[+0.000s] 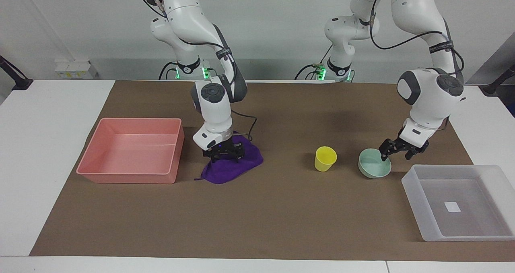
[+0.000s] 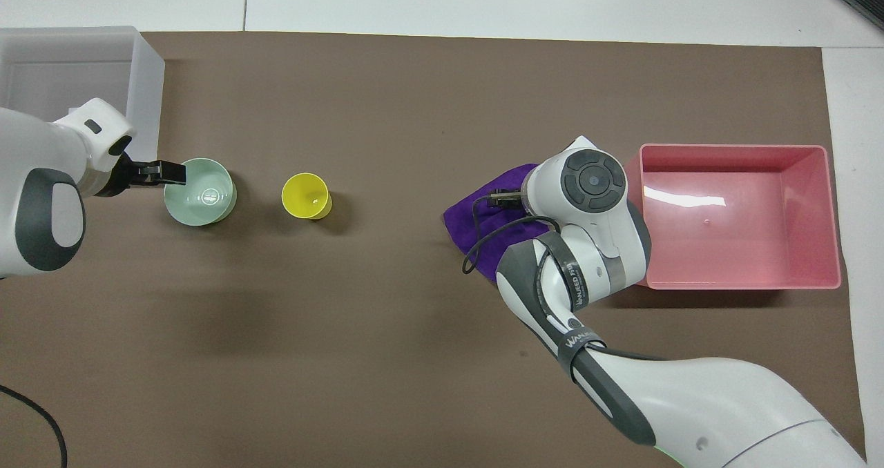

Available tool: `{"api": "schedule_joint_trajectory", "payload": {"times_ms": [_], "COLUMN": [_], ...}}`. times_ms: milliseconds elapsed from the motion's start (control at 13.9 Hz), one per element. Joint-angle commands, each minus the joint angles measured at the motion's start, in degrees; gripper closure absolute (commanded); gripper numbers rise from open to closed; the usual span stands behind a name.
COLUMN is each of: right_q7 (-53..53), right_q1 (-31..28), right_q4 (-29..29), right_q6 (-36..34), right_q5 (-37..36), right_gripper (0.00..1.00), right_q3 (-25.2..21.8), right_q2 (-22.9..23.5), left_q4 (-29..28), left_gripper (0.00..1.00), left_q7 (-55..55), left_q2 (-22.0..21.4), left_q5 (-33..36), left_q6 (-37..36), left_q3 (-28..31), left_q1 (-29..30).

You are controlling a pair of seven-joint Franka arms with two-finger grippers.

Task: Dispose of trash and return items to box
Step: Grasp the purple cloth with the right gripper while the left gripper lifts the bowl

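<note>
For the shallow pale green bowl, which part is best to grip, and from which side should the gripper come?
Probably the rim of the shallow pale green bowl, from above. It stands upright and open, so one finger can go inside the thin wall and one outside. The open left gripper hangs over the rim toward the translucent plastic box.

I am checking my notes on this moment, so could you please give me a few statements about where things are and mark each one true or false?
1. The purple cloth lies in the pink tray. False: it lies on the brown mat beside that tray.
2. The right gripper is down on the cloth. True.
3. The left gripper is at the rim of the green bowl, fingers open. True.
4. The yellow cup stands in the clear box. False: it stands on the mat beside the bowl.
5. The clear box holds the bowl. False: only a white sticker shows on its floor.
</note>
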Motion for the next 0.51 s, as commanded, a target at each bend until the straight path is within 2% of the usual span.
{"api": "schedule_joint_trajectory", "payload": {"times_ms": [0, 72, 144, 289, 433], "right_q7": [-1.41, -0.63, 0.51, 0.79, 1.40], "right_q1": [-0.22, 0.05, 0.14, 0.22, 0.31], "right_q4": [-1.93, -1.93, -1.93, -1.93, -1.49], "right_q6": [2.43, 2.43, 2.34, 1.55, -0.20], "right_q5": [0.87, 0.96, 1.13, 1.13, 1.05], "right_gripper": [0.91, 1.00, 1.00, 1.00, 1.00], "right_q3": [0.33, 0.33, 0.33, 0.33, 0.24], "right_q2": [-0.70, -0.70, -0.70, -0.79, -1.31], "left_q4": [-1.88, -3.11, -3.21, -3.47, -3.39], "left_gripper": [0.00, 0.00, 0.20, 1.00, 1.00], "left_q7": [-1.16, -1.07, -1.16, -1.07, -1.07], "left_q2": [1.69, 1.60, 1.51, 1.34, 1.25], "left_q5": [-0.68, -0.68, -0.68, -0.68, -0.68], "left_q6": [4.06, 5.37, 5.04, 4.77, 4.51], "left_q3": [-0.39, -0.39, -0.39, -0.48, -0.48], "left_q1": [0.08, 0.26, 0.26, 0.09, 0.08]}}
